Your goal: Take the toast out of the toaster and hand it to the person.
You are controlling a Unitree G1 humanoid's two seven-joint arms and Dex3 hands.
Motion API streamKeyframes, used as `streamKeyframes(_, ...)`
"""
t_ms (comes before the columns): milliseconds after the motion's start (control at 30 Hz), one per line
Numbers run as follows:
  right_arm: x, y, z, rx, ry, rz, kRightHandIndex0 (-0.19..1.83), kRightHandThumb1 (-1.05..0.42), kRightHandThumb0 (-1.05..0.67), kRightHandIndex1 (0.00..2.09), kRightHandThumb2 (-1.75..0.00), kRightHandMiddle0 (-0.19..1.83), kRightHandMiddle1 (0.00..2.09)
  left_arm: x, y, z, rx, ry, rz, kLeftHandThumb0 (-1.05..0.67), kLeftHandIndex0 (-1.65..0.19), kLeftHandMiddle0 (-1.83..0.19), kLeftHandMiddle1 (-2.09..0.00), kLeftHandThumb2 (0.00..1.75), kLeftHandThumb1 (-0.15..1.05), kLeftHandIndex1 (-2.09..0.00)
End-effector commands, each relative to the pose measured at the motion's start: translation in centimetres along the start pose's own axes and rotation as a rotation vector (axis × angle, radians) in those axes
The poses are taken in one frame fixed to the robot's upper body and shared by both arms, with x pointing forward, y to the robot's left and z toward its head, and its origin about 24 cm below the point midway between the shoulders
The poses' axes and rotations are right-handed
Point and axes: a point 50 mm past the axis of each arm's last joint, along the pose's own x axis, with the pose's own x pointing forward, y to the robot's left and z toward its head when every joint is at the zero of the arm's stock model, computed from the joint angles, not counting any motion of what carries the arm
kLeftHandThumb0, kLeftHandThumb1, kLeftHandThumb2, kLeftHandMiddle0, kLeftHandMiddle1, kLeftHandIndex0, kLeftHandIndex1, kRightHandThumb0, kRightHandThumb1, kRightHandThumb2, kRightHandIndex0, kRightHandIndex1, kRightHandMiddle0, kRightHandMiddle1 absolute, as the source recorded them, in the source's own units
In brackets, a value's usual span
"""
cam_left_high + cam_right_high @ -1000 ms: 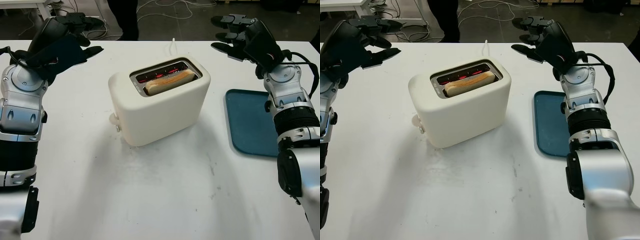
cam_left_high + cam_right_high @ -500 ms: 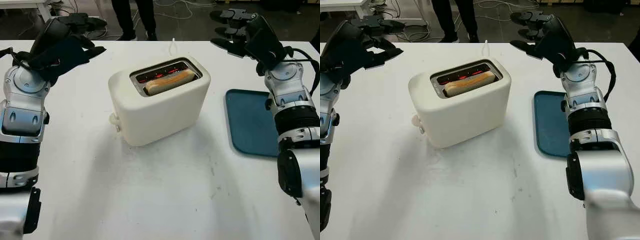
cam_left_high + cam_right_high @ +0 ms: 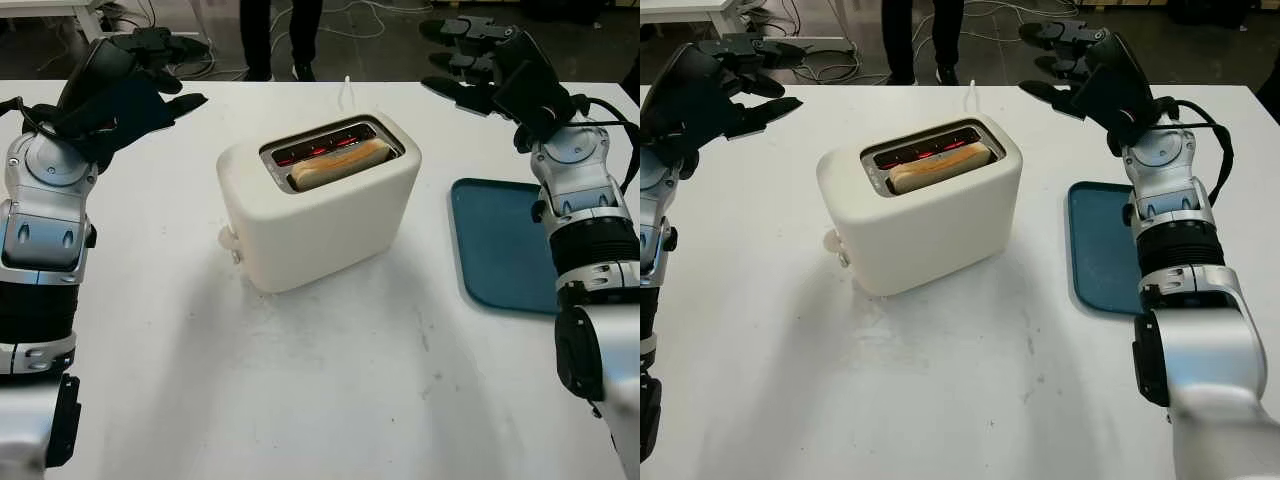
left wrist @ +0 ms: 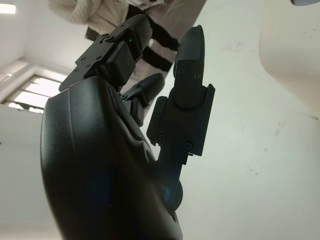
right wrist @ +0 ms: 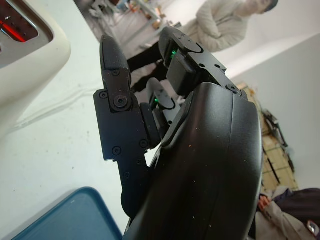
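Both robot hands were seen raised and open over the far part of the desk (image 3: 320, 400) in the left eye view, the left robot hand (image 3: 125, 85) toward the far left corner and the right robot hand (image 3: 490, 70) toward the far right; nothing was held by either, and both were kept well apart from the toaster (image 3: 320, 205), probably so that the slots stayed unobstructed before a reach was made. The toast (image 3: 340, 163) was found seated in the nearer slot, its upper edge just proud of the rim, while red glowing elements were seen in the slot behind it. A blue tray (image 3: 505, 245) was laid flat on the desk to the right of the toaster, under the right forearm. The legs of a person (image 3: 280, 35) were seen standing beyond the far edge of the desk, presumably placed there to receive the toast. In the right eye view the same layout was shown, with a cord (image 3: 970, 95) leading away behind the toaster. In the left wrist view the black fingers (image 4: 187, 80) were seen uncurled against the desk surface beyond. In the right wrist view the fingers (image 5: 115, 95) were likewise uncurled, above a corner of the tray.
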Motion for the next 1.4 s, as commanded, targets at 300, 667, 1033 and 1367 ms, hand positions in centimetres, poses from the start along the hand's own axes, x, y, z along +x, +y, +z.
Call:
streamKeyframes(300, -0.12, 0.07, -0.07, 0.016, 0.002, 0.002, 0.6, -0.92, -0.47, 0.01, -0.12, 0.58, 0.0, -0.19, 0.35, -0.21, 0.021, 0.004, 0.036, -0.47, -0.45, -0.12, -1.12, 0.19, 0.92, -0.36)
streamKeyframes(667, -0.21, 0.02, -0.16, 0.022, 0.012, 0.003, 0.59, -0.92, -0.44, 0.01, -0.12, 0.56, 0.0, -0.14, 0.41, -0.27, 0.0, 0.002, 0.035, -0.46, -0.43, -0.1, -1.11, 0.18, 0.92, -0.4)
streamKeyframes(1033, -0.21, 0.1, -0.11, 0.025, 0.007, 0.01, 0.6, -0.92, -0.45, 0.01, -0.12, 0.57, 0.01, -0.14, 0.41, -0.32, 0.001, 0.011, 0.036, -0.44, -0.4, -0.13, -1.14, 0.19, 0.92, -0.45)
streamKeyframes(1367, -0.37, 0.22, -0.27, 0.024, 0.014, 0.007, 0.56, -0.92, -0.41, 0.0, -0.14, 0.53, 0.0, -0.28, 0.35, -0.49, -0.006, 0.009, 0.044, -0.43, -0.4, -0.17, -1.15, 0.18, 0.92, -0.49)
